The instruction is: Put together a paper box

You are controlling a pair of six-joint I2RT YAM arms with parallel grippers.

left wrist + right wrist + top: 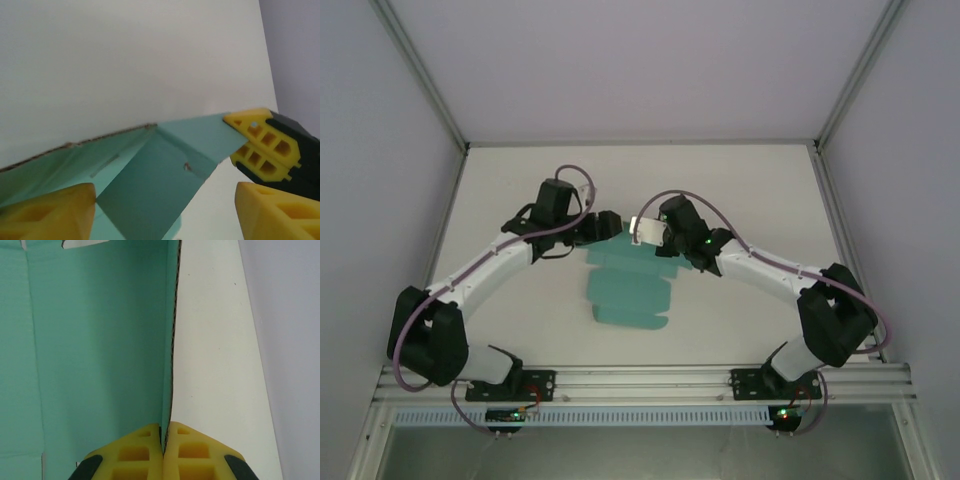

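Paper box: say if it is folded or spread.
Mostly spread: the paper box lies as a sheet, its far flap bent up, pinched by the right gripper.

The paper box (625, 290) is plain teal-green card with no print, and its cut edge (174, 340) shows a thin brownish dotted line. The table (740, 190) under it is off-white. The left arm (485, 268) and right arm (765, 272) are white with black joints, trailed by mauve cables (575, 175). The left gripper (165, 215) has bright yellow fingers (50, 210). The right gripper (165, 430) has yellow fingers (135, 452) patterned with square recesses and backed in black. The walls (380, 120) are pale lilac-grey. The rail (640, 380) is silver, and small lights (706, 242) glow green.
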